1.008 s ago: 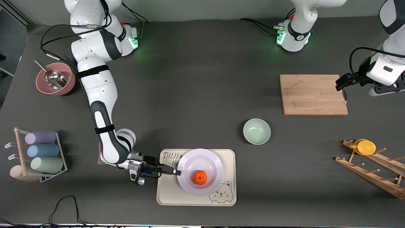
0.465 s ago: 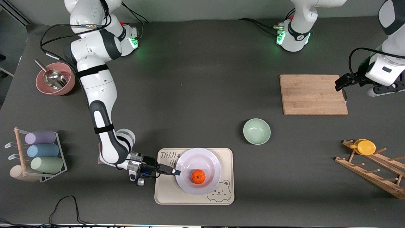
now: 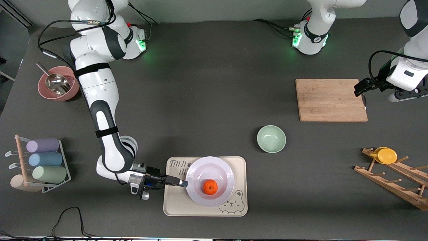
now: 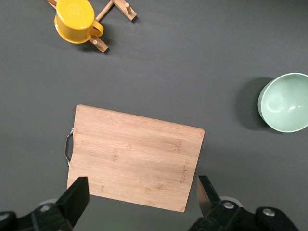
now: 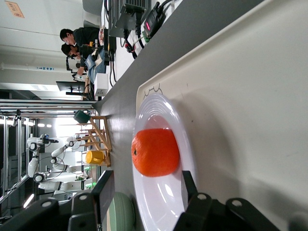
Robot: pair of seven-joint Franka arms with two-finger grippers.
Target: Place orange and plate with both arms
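Note:
The orange (image 3: 210, 187) lies in the white plate (image 3: 207, 163), which sits on the cream bear tray (image 3: 180, 204) near the front camera. My right gripper (image 3: 182, 183) is open, low over the tray, at the plate's rim on the side toward the right arm's end. In the right wrist view the orange (image 5: 155, 151) rests in the plate (image 5: 150, 113), and the rim passes between the spread jaws of my right gripper (image 5: 147, 175). My left gripper (image 3: 363, 98) hangs open and empty over the end of the wooden cutting board (image 3: 331, 99); it also shows in the left wrist view (image 4: 140, 185).
A pale green bowl (image 3: 271, 138) stands between tray and cutting board. A wooden rack (image 3: 394, 180) with a yellow cup (image 3: 386, 155) is at the left arm's end. A pink bowl with a metal scoop (image 3: 58, 83) and a cup rack (image 3: 43, 160) are at the right arm's end.
The tray with plate and orange slid a little toward the right arm's end. My right gripper then drew back slightly from the plate. The left arm barely moved.

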